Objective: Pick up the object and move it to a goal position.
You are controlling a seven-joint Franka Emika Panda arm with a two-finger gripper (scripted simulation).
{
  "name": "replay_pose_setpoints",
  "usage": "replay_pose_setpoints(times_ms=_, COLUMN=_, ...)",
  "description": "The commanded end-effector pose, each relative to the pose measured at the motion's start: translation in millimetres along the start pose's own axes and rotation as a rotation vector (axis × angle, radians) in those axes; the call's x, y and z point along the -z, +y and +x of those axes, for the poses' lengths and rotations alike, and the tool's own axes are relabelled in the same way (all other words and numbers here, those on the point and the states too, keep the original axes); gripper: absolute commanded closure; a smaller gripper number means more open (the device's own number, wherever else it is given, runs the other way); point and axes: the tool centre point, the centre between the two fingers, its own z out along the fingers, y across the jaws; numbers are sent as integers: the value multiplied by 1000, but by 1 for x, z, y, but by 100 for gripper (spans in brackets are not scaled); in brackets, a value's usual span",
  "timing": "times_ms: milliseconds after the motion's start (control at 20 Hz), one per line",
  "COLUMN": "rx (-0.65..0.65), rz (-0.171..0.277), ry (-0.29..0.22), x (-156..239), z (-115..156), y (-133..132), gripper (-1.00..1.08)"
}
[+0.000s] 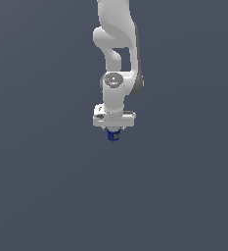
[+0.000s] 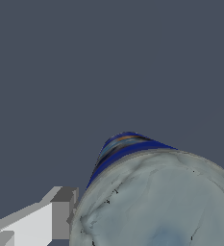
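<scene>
The object point(image 1: 113, 136) is a small dark-blue can with a pale silvery top, and it shows just under the white hand in the exterior view. My gripper point(image 1: 113, 131) sits straight over it, its fingers down around the can but not yet shut on it. In the wrist view the object point(image 2: 156, 202) fills the lower part of the picture, with its blue side and an orange mark showing past the rim. One grey-tipped finger point(image 2: 61, 211) stands beside the can. The other finger is out of the picture.
The white arm point(image 1: 116, 59) comes down from the top of the exterior view. Around it lies only a plain dark grey ground point(image 1: 47, 186), with no other object or edge in sight.
</scene>
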Motion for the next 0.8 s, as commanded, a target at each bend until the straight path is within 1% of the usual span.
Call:
replay_pose_setpoints(times_ms=0, rx=0, rz=0, ry=1, x=-1, z=0, y=0, gripper=108)
replay_pose_setpoints(times_ms=450, rx=0, rz=0, ry=1, x=-1, z=0, y=0, gripper=108)
replay_pose_setpoints(times_ms=750, rx=0, rz=0, ry=1, x=6, z=2, y=0, gripper=108)
